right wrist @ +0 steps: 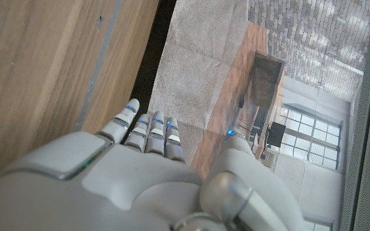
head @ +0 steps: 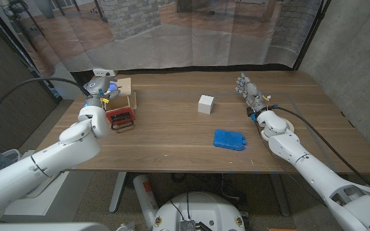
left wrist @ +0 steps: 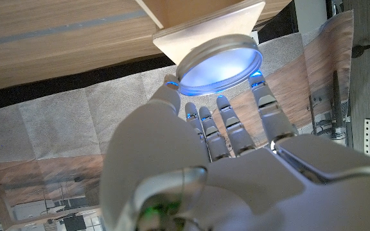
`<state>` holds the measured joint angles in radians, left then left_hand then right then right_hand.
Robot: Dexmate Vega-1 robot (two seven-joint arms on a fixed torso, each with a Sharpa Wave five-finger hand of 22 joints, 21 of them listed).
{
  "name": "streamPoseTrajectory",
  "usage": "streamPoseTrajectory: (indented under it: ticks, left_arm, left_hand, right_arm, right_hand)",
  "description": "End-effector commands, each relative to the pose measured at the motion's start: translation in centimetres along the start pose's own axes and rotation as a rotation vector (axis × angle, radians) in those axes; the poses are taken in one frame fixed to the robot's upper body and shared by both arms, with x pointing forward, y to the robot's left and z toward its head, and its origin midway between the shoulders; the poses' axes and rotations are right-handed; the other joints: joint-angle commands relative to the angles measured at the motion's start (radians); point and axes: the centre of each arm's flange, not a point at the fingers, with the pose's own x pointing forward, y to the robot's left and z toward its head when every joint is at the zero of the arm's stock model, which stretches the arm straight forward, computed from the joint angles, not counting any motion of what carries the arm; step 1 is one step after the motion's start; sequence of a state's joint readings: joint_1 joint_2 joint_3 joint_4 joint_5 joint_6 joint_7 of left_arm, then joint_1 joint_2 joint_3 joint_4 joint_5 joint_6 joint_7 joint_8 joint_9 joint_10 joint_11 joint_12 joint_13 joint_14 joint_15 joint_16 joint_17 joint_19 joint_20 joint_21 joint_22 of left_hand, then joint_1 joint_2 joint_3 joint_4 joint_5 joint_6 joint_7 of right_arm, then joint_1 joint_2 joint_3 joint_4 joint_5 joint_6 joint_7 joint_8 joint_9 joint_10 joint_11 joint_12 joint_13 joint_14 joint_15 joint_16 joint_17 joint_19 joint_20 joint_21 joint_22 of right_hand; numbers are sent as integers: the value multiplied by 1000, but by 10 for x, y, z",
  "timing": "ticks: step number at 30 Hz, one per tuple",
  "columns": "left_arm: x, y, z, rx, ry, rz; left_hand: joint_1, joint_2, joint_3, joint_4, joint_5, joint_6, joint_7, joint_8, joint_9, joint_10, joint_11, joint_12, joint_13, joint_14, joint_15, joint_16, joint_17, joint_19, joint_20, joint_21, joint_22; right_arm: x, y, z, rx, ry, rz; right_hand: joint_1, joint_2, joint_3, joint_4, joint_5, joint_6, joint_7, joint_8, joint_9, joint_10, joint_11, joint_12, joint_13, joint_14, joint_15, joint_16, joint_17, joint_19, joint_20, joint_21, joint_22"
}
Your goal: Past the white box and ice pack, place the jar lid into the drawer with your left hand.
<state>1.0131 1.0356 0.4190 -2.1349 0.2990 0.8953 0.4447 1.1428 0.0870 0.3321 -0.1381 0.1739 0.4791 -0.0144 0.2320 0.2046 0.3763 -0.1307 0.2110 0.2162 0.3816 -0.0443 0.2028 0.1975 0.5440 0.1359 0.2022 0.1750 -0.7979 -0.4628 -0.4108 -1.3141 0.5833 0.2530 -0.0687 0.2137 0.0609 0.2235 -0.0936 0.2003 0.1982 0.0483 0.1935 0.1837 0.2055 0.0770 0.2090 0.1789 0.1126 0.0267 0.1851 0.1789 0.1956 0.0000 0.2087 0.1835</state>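
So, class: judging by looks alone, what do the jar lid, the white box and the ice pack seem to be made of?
Jar lid: probably metal, with a dull silvery rim and smooth, pale face.
White box: matte white with crisp edges, perhaps card, foam or plastic; unclear.
Ice pack: likely blue plastic, with a slightly glossy, quilted surface.

Looks like a lab or test bay: printed backdrop behind a wooden table (head: pixel 172 138), brick pillar (head: pixel 128 16) and wood floor pictured on it.
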Motion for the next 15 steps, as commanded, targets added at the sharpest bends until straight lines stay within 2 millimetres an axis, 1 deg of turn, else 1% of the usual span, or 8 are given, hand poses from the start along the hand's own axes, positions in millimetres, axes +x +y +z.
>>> streamPoseTrajectory:
  ticks: [1,4,6,7,10,15]
  left_arm:
    - [6,-11,1,-9,-2,5]
    - [6,-15,-1,-10,1,1]
    - [7,-17,-3,-13,1,-4]
    - [7,-19,-3,-13,6,-4]
    - [7,-23,-5,-20,4,-10]
    - [9,-31,-5,-28,1,-16]
  left_hand:
    - [10,0,10,1,3,8,-1,4,3,7,-5,1,2,6,-50,-1,4,-5,-3,-2,4]
    - [10,0,10,1,3,9,-2,4,3,7,-5,1,2,6,-50,-1,4,-7,-2,-2,4]
    - [10,-1,10,1,2,9,-2,4,3,9,-10,2,2,4,-50,-2,4,-8,-1,-3,4]
    - [9,-2,10,2,2,8,-6,3,3,9,-10,1,2,4,-51,-2,4,-11,0,-4,4]
    - [9,-2,9,2,2,9,-7,3,3,8,-5,0,2,2,-50,-3,3,-16,0,-5,4]
    - [8,-2,9,3,2,9,-5,3,3,6,-9,-1,2,-1,-49,-4,3,-20,3,-6,4]
  right_arm:
    - [1,-1,-4,-1,10,-1]
    - [2,0,-5,3,14,-2]
    - [3,1,-6,4,16,-1]
    - [3,1,-7,5,18,-2]
    - [4,2,-8,1,21,2]
    - [4,3,-10,2,26,3]
  right_hand:
    - [6,1,1,-6,-2,7,1,2,5,11,-1,3,6,9,1,2,4,6,5,-4,3]
    - [6,1,1,-6,-2,6,0,1,5,11,-2,3,6,9,0,2,4,6,6,-4,3]
    - [6,1,1,-6,-2,6,1,1,5,12,-1,3,6,9,1,2,4,7,6,-4,3]
    - [6,1,1,-6,-2,6,1,1,5,12,-1,3,6,9,2,2,4,6,6,-4,3]
    - [6,1,1,-7,-2,6,0,1,5,12,0,3,6,9,1,2,4,6,6,-4,3]
    - [6,1,1,-7,-2,7,0,1,5,12,-1,3,6,9,0,1,4,7,6,-4,3]
